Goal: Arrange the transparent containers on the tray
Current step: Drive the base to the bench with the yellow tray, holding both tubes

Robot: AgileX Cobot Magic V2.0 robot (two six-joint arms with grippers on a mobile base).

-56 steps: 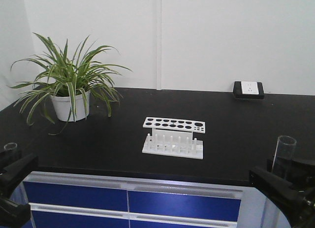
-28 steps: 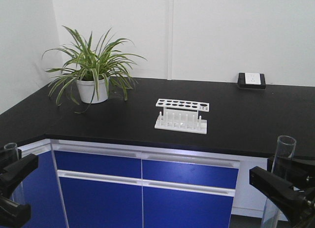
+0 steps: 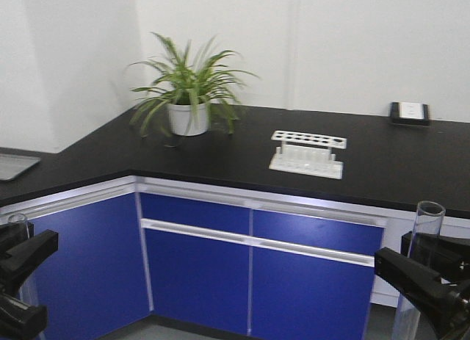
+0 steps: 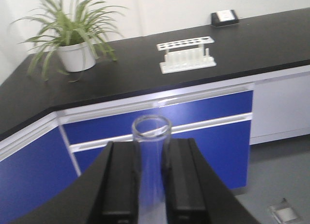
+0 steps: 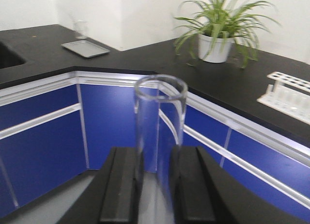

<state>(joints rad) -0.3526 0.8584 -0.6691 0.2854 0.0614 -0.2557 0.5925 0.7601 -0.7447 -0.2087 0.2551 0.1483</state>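
Glass test tube [image 4: 151, 134] sits pinched in left pincer [image 4: 151, 158], second test tube [image 5: 160, 112] in right pincer [image 5: 157, 161].

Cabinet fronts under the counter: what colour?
The cabinet fronts are blue; the exterior front-facing view shows it best.

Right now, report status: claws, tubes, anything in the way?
Left claw shut on first test tube. Right claw shut on second test tube. Yellow tray not in view; grey tray on counter, apart from both claws.

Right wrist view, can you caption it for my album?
A black right gripper holds a tall clear glass test tube upright before blue cabinets and a potted green plant.
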